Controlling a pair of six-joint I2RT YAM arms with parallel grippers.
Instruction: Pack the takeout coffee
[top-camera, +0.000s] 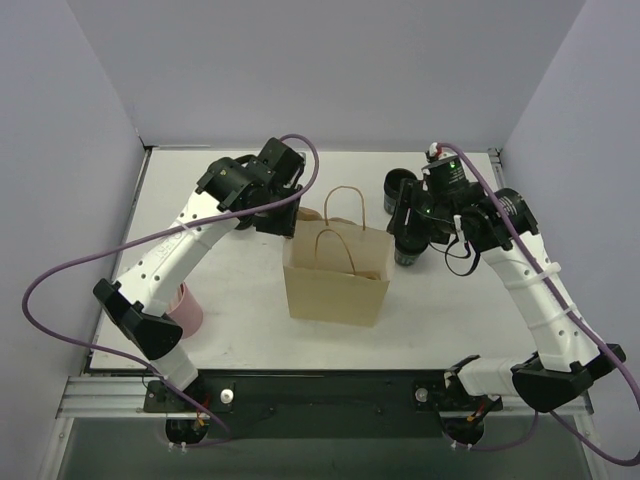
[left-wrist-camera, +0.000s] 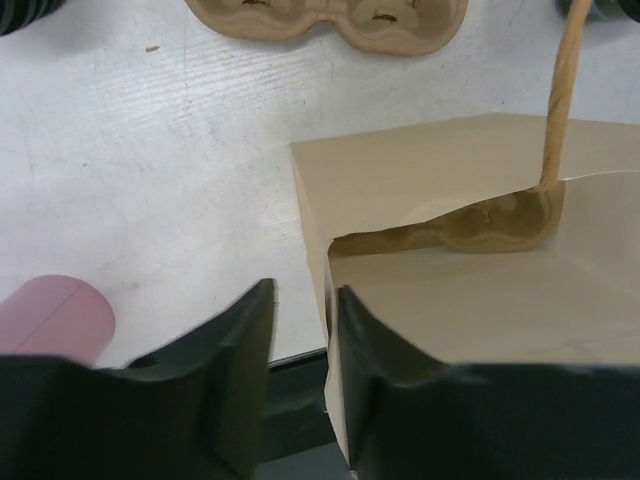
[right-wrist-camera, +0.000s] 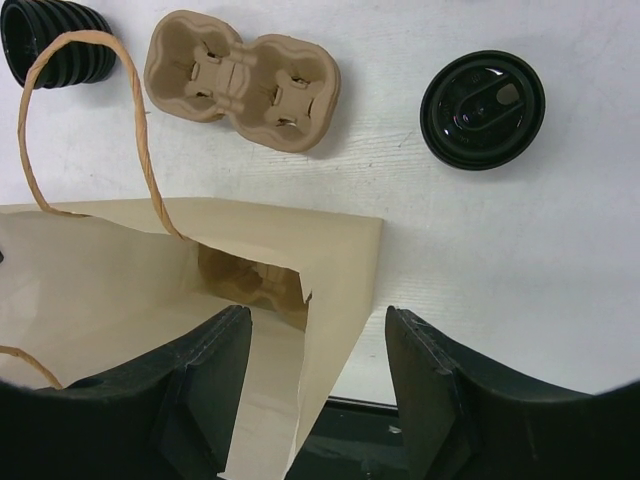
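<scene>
A brown paper bag (top-camera: 335, 278) stands open mid-table. A pulp carrier (right-wrist-camera: 250, 282) lies on its floor. The takeout coffee (right-wrist-camera: 483, 110), a black cup with a round lid seen from above, stands on the table to the right of and beyond the bag. My left gripper (top-camera: 288, 225) (left-wrist-camera: 303, 300) is open, and the bag's left wall edge (left-wrist-camera: 330, 300) lies against the inner face of its right finger. My right gripper (top-camera: 403, 238) (right-wrist-camera: 318, 325) is open wide and straddles the bag's right wall (right-wrist-camera: 335, 300).
A second pulp carrier (right-wrist-camera: 240, 80) (left-wrist-camera: 330, 20) lies on the table behind the bag. A ribbed black stack (right-wrist-camera: 55, 40) stands to the carrier's left. A pink cup (top-camera: 185, 308) (left-wrist-camera: 50, 315) stands near the left arm. The bag's twine handles (top-camera: 345, 215) stick up.
</scene>
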